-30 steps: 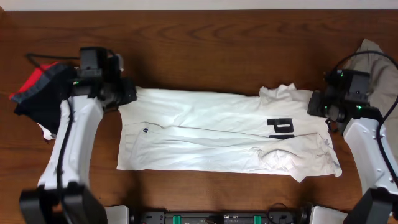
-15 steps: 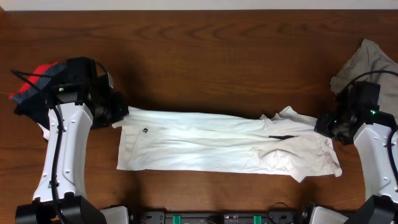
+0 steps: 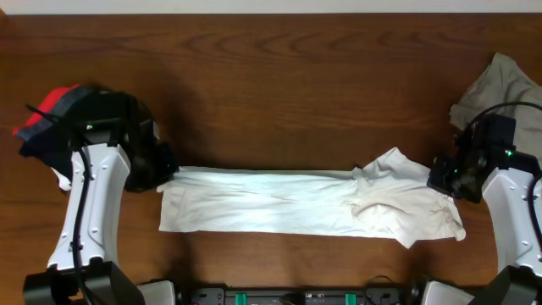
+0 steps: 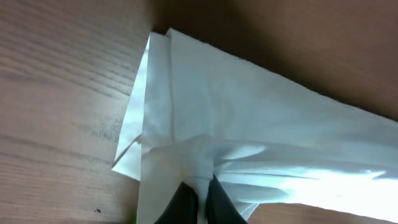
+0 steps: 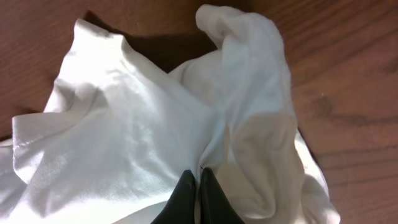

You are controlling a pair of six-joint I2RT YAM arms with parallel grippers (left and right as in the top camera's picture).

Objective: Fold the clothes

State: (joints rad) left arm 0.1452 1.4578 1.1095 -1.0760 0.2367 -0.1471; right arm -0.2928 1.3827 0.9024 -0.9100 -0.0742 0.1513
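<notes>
Dark brown wood-grain table (image 3: 279, 76) beneath everything, grain running side to side. Closest in, at the front edge, black robot base (image 3: 305, 296) with small green parts. Just beyond, white T-shirt (image 3: 262, 213) laid flat as a long narrow band across the near half of the table, smooth and doubled over along the left stretch, rumpled and bunched toward the right end, one flap poking up at the far edge. At the band's far left corner, left gripper (image 3: 166, 174), black fingers pressed together and pinching a gathered tuft of the white cloth; layered folded edges fanned out on the wood in the left wrist view. At the far right corner, right gripper (image 3: 441, 176), fingers likewise squeezed tight on a crease of the crumpled fabric; pale folds piled to both sides of the tips in the right wrist view. Farther back on the left, red and black garments (image 3: 49, 106) heaped at the table's edge, partly hidden behind the left arm. Farther back on the right, khaki-grey garment (image 3: 508, 80) crumpled at the opposite edge, a black cable (image 3: 500, 106) looping over it. Beyond both, more wood grain up to a pale strip along the far edge.
</notes>
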